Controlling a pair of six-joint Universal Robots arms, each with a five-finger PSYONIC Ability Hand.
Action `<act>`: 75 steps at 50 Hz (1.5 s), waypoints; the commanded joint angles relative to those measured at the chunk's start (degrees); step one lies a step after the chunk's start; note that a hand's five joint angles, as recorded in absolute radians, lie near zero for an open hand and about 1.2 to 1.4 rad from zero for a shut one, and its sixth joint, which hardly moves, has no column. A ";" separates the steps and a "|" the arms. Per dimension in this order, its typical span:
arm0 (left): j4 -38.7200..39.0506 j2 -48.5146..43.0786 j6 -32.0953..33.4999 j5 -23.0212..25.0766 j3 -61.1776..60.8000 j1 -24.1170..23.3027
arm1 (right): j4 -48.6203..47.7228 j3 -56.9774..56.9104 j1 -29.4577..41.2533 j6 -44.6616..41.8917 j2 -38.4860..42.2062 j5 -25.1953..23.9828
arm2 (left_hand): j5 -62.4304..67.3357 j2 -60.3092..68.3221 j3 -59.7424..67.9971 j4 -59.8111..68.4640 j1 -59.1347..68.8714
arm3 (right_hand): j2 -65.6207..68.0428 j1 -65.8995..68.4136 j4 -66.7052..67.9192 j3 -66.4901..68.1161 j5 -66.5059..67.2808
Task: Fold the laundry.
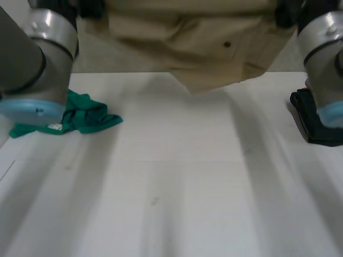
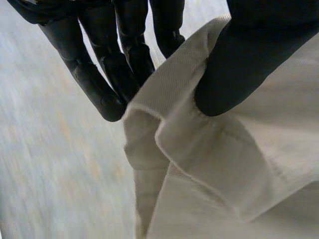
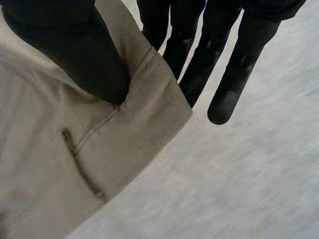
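Observation:
A beige garment (image 1: 214, 43) hangs above the far side of the white table (image 1: 177, 176), its lower edge dipping toward the tabletop. In the left wrist view my left hand (image 2: 249, 59) pinches a folded hem corner of the beige cloth (image 2: 219, 169) between thumb and straight fingers (image 2: 104, 89). My right hand (image 3: 84, 55), seen in the right wrist view, presses its thumb on another corner of the beige cloth (image 3: 75, 164) against its fingers (image 3: 229, 84). Both arms (image 1: 37, 64) rise at the table's sides.
A crumpled green cloth (image 1: 80, 115) lies at the far left of the table, partly behind my left arm. A black object (image 1: 313, 123) sits at the far right edge, by my right arm (image 1: 327, 64).

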 commanded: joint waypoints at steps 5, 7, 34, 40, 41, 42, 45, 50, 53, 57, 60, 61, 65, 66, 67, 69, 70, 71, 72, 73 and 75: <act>-4.39 -10.14 -0.76 -1.08 -17.39 0.26 | 9.27 13.76 1.05 -1.75 9.90 -2.89 | 14.48 11.42 11.89 11.43 12.55 | 12.89 17.93 11.60 11.91 12.55; -4.74 -12.08 -0.59 -1.78 -19.23 0.26 | 9.27 16.05 1.05 -2.80 11.57 -2.89 | 14.48 11.42 11.89 11.43 12.55 | 12.89 17.93 11.60 11.91 12.55; -8.96 7.50 10.83 1.29 -36.99 0.61 | 20.69 26.68 -2.73 -6.67 -2.21 -3.76 | -50.28 -53.34 -52.86 -53.33 -52.21 | -38.95 -33.90 -40.23 -39.92 -39.29; -8.96 13.49 14.62 5.94 -44.46 0.79 | 20.52 34.33 -5.72 -13.00 -8.72 -13.25 | -27.24 -30.30 -29.83 -30.29 -29.17 | -29.20 -24.15 -30.48 -30.17 -29.53; -8.96 13.58 14.88 6.73 -45.08 0.79 | 20.43 35.21 -5.98 -13.79 -9.08 -14.48 | -25.72 -28.78 -28.31 -28.77 -27.65 | -28.69 -23.64 -29.97 -29.66 -29.03; -9.05 13.49 15.06 7.52 -45.61 0.70 | 20.35 36.00 -6.25 -14.49 -9.34 -15.80 | -24.20 -27.27 -26.79 -27.26 -26.13 | -28.69 -23.64 -29.97 -29.66 -29.02; -9.58 12.79 14.97 10.34 -46.93 0.79 | 19.47 38.82 -6.86 -17.13 -9.34 -20.28 | -18.31 -21.37 -20.90 -21.36 -20.24 | -28.69 -23.64 -29.97 -29.66 -29.02; -9.58 8.40 14.88 12.45 -46.14 1.23 | 15.87 40.93 -7.48 -19.77 -6.62 -24.16 | -23.16 -26.23 -25.75 -26.21 -25.09 | -29.35 -24.31 -30.64 -30.33 -29.69; -9.32 4.71 14.71 12.46 -43.69 1.49 | 12.62 41.28 -7.65 -20.39 -4.34 -24.51 | -30.39 -33.46 -32.98 -33.44 -32.32 | -31.37 -26.32 -32.65 -32.34 -31.70; -9.40 -0.04 14.97 12.02 -39.12 1.14 | 8.14 40.58 -7.57 -21.09 -0.65 -24.25 | -38.65 -41.71 -41.23 -41.70 -40.57 | -37.42 -32.37 -38.70 -38.39 -37.75; -9.40 -3.38 15.15 11.05 -35.51 0.44 | 4.36 39.70 -7.66 -21.53 1.99 -24.16 | -39.66 -42.73 -42.25 -42.72 -41.59 | -38.78 -33.73 -40.06 -39.75 -39.11; -9.32 -4.08 15.32 10.70 -34.55 0.17 | 3.30 39.35 -7.66 -21.53 2.60 -24.16 | -39.83 -42.90 -42.42 -42.88 -41.76 | -38.94 -33.90 -40.23 -39.92 -39.28; -9.14 -8.21 17.16 8.68 -29.98 -0.88 | -1.79 37.86 -7.74 -21.09 5.33 -23.55 | -41.51 -44.58 -44.10 -44.56 -43.44 | -39.96 -34.91 -41.24 -40.93 -40.29; -9.14 -9.79 18.30 7.63 -28.05 -1.14 | -3.54 37.25 -7.66 -21.09 6.29 -23.28 | -41.52 -44.58 -44.10 -44.57 -43.44 | -39.96 -34.91 -41.24 -40.93 -40.29; -9.14 -10.41 18.92 7.10 -27.16 -1.23 | -4.43 36.98 -7.57 -21.09 6.82 -23.11 | -41.52 -44.58 -44.10 -44.57 -43.44 | -39.96 -34.91 -41.24 -40.93 -40.29; -9.40 -11.73 19.98 6.31 -25.40 -1.41 | -6.01 36.54 -7.48 -21.09 7.70 -22.84 | -41.01 -44.08 -43.60 -44.07 -42.94 | -39.45 -34.40 -40.73 -40.42 -39.79; -9.49 -12.95 21.03 5.87 -23.66 -1.67 | -7.50 35.93 -7.22 -21.09 8.75 -22.67 | -40.01 -43.08 -42.60 -43.06 -41.94 | -39.28 -34.24 -40.57 -40.26 -39.62; -9.49 -13.57 21.30 5.78 -22.86 -1.67 | -8.13 35.49 -7.13 -21.09 9.28 -22.49 | -39.00 -42.07 -41.59 -42.05 -40.93 | -39.12 -34.07 -40.40 -40.09 -39.45; -9.67 -14.19 21.56 5.69 -22.15 -1.85 | -8.74 35.05 -6.95 -21.09 9.90 -22.23 | -37.49 -40.56 -40.08 -40.54 -39.42 | -38.78 -33.73 -40.06 -39.75 -39.12; -10.19 -15.41 22.09 5.69 -20.66 -2.11 | -9.18 34.52 -6.87 -21.09 10.51 -22.05 | -35.65 -38.71 -38.24 -38.70 -37.58 | -38.61 -33.56 -39.89 -39.58 -38.95; -10.81 -16.48 22.79 5.60 -19.43 -2.46 | -10.06 33.20 -6.60 -21.09 12.18 -21.26 | -34.96 -38.02 -37.55 -38.01 -36.89 | -37.27 -32.22 -38.55 -38.24 -37.61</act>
